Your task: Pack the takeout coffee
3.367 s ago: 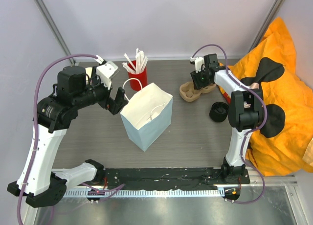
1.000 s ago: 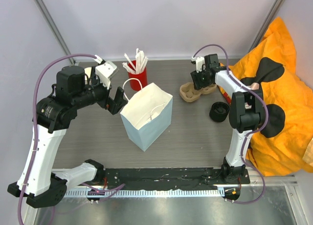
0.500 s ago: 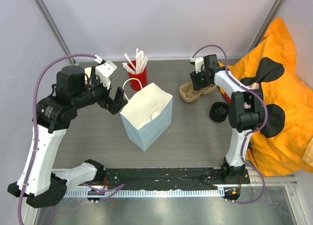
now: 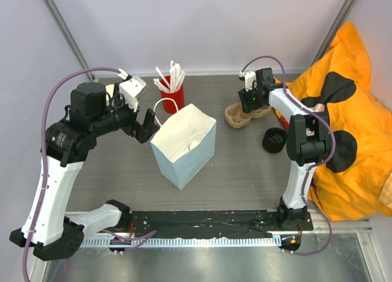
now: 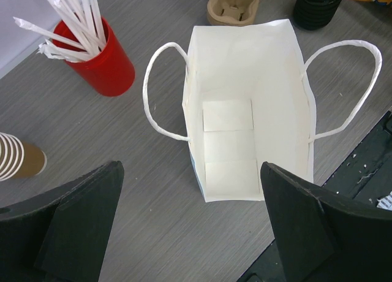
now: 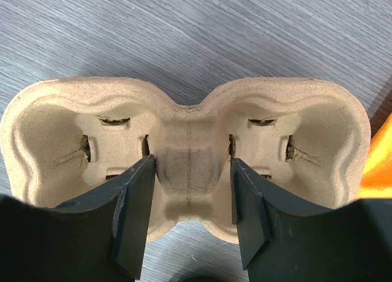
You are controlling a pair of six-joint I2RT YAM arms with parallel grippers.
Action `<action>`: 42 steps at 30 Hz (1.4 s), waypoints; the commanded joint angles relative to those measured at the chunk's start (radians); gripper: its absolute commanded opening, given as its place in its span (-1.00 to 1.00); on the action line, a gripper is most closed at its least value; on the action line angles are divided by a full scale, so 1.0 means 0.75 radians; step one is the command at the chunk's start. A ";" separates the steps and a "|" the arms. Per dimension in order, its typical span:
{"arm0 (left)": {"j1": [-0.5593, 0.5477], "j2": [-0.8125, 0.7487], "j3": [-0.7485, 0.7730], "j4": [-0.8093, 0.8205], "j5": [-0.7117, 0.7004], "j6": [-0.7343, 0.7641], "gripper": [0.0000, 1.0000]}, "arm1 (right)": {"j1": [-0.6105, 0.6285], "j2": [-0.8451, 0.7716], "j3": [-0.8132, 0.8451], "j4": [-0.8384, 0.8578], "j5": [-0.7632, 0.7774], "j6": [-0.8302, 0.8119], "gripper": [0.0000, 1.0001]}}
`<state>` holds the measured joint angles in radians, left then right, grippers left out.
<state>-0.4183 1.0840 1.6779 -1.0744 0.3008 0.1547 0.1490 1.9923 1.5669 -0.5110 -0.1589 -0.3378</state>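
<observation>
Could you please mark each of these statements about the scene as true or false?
1. The paper bag stands open and empty. True.
2. The kraft cup is inside the bag. False: it sits on the table, outside it.
3. The cup carrier holds a cup. False: both wells are empty.
4. The right gripper straddles the carrier's middle bridge. True.
5. The left gripper is shut on a bag handle. False: it is wide open above the bag, holding nothing.
</observation>
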 commanded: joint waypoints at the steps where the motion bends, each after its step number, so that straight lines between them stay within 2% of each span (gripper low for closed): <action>1: 0.008 -0.007 -0.004 0.042 0.035 -0.024 0.99 | 0.006 -0.077 0.009 0.062 -0.005 0.002 0.10; 12: 0.010 -0.009 -0.008 0.042 0.037 -0.024 0.99 | 0.010 -0.075 0.007 0.062 -0.009 0.002 -0.15; 19: 0.010 -0.005 -0.008 0.042 0.039 -0.024 0.99 | 0.008 -0.083 0.007 0.064 0.007 0.000 -0.49; 33: 0.014 -0.005 0.000 0.040 0.045 -0.030 1.00 | 0.012 -0.145 0.050 0.012 -0.062 0.023 -0.54; 37: 0.014 -0.009 -0.002 0.040 0.047 -0.030 0.99 | 0.022 -0.149 0.024 0.051 0.060 -0.002 -0.53; 41: 0.016 -0.007 0.000 0.040 0.049 -0.032 0.99 | -0.031 -0.098 0.111 -0.042 -0.141 0.094 -0.53; 42: 0.018 -0.009 0.000 0.040 0.049 -0.030 0.99 | -0.009 -0.102 0.105 -0.029 -0.073 0.062 -0.54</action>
<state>-0.4156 1.0840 1.6703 -1.0737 0.3157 0.1379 0.1471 1.9507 1.5700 -0.5312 -0.1780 -0.3187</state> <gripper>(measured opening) 0.996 0.464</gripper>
